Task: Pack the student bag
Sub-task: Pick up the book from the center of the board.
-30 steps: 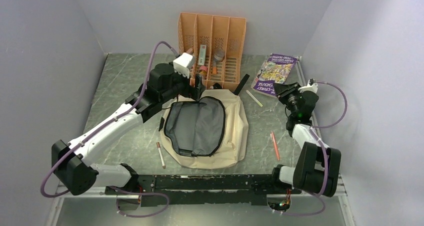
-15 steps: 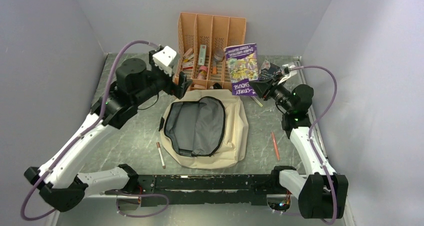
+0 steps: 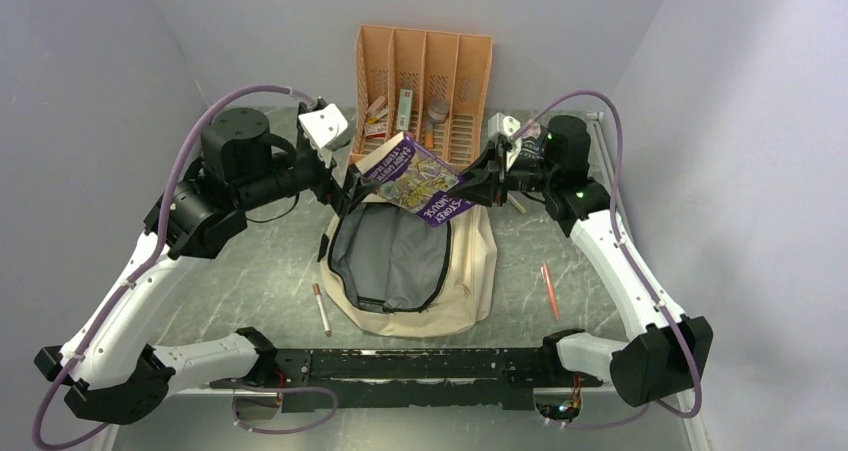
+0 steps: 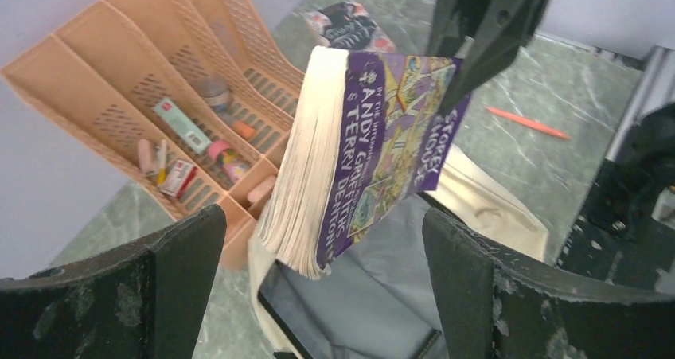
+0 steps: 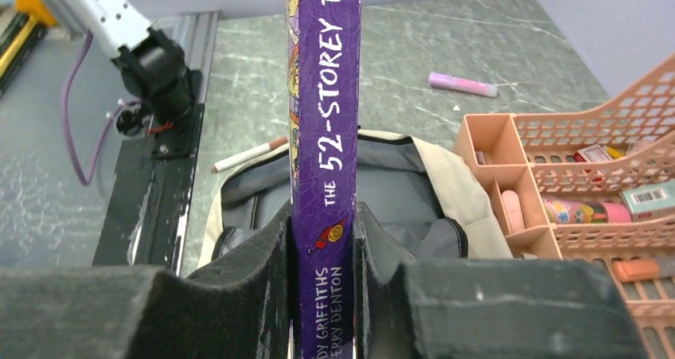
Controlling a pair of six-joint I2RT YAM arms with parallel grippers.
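The right jaws clamp the book [image 3: 415, 179] over the student bag [image 3: 470, 281] — flat on the worktop [image 3: 250, 261], unzipped. The left jaws gape empty beside its pages. Close the left jaws on its free end before the right ones release.

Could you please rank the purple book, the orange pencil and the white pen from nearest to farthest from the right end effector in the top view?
1. purple book: gripped in the right end effector.
2. orange pencil: lying right of the student bag.
3. white pen: left of the bag, farthest.
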